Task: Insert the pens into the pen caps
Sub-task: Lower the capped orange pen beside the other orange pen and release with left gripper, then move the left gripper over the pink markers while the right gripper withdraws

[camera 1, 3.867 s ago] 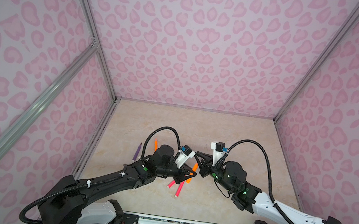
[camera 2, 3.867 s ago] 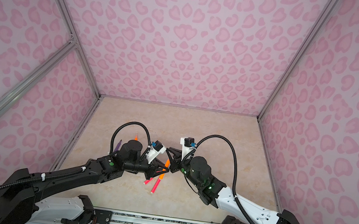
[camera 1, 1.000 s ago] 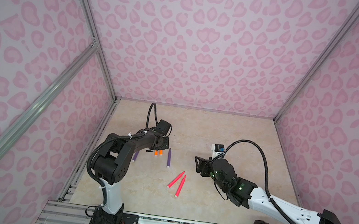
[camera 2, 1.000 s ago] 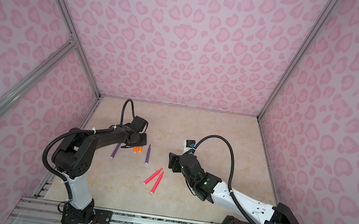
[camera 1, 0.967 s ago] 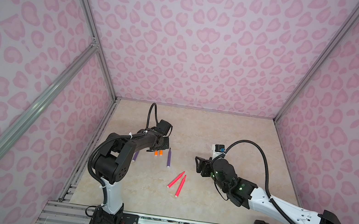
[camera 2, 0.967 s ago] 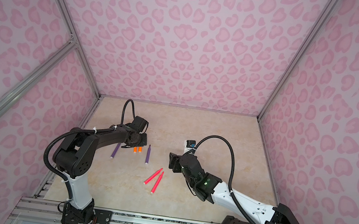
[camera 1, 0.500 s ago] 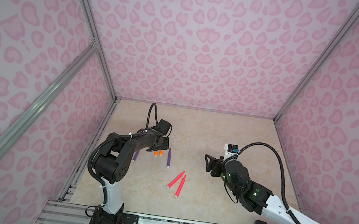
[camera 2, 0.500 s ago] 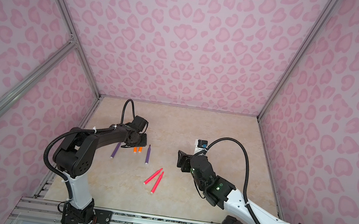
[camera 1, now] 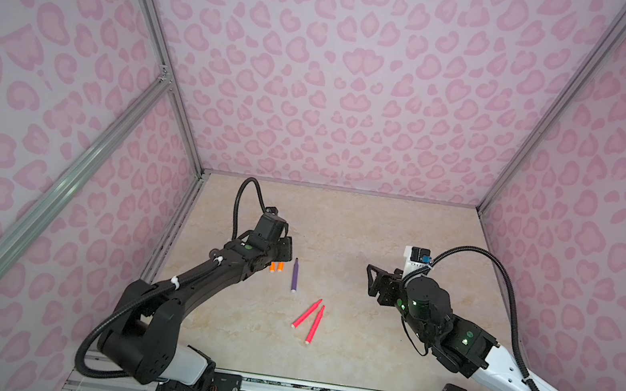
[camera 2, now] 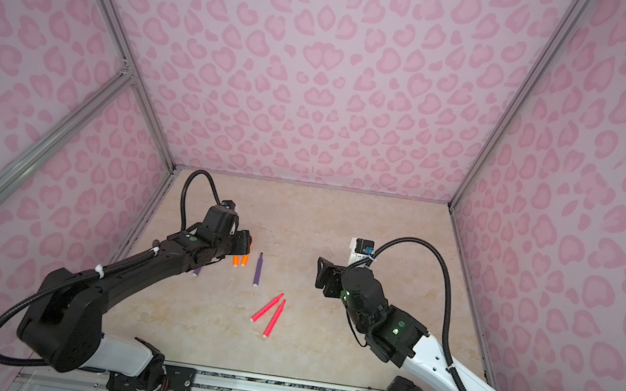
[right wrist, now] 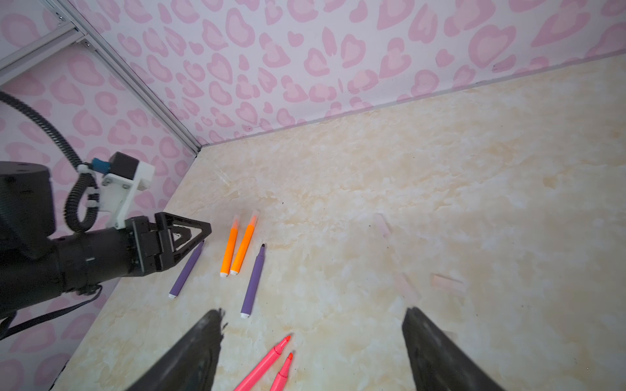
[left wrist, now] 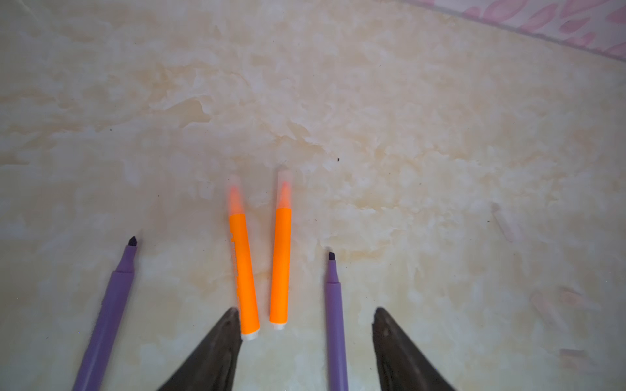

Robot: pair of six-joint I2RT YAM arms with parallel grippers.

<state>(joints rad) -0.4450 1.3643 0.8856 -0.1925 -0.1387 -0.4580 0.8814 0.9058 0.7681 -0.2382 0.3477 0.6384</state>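
Two orange pens (left wrist: 244, 270) (left wrist: 282, 264) lie side by side, each tip inside a clear pen cap (left wrist: 284, 182). My left gripper (left wrist: 306, 309) hovers just behind them, open and empty; one purple pen (left wrist: 335, 321) lies between its fingers on the table, another (left wrist: 110, 315) lies outside them. In a top view the left gripper (camera 1: 282, 248) hides part of the orange pens (camera 1: 276, 267). Two uncapped pink-red pens (right wrist: 264, 362) lie below my right gripper (right wrist: 313, 310), which is open, empty and raised. Loose clear pen caps (right wrist: 408, 287) (right wrist: 447, 282) lie faint beyond it.
The beige marble-look table (camera 1: 339, 230) is boxed in by pink patterned walls (camera 1: 340, 83) at the back and both sides. Another faint loose cap (right wrist: 382, 225) lies further back. The right gripper (camera 1: 374, 281) hangs right of the pink-red pens (camera 1: 306, 313).
My left gripper has opened from shut, leaving the orange pen beside the other orange one. The right arm has drawn back to the right, away from the pink-red pens.
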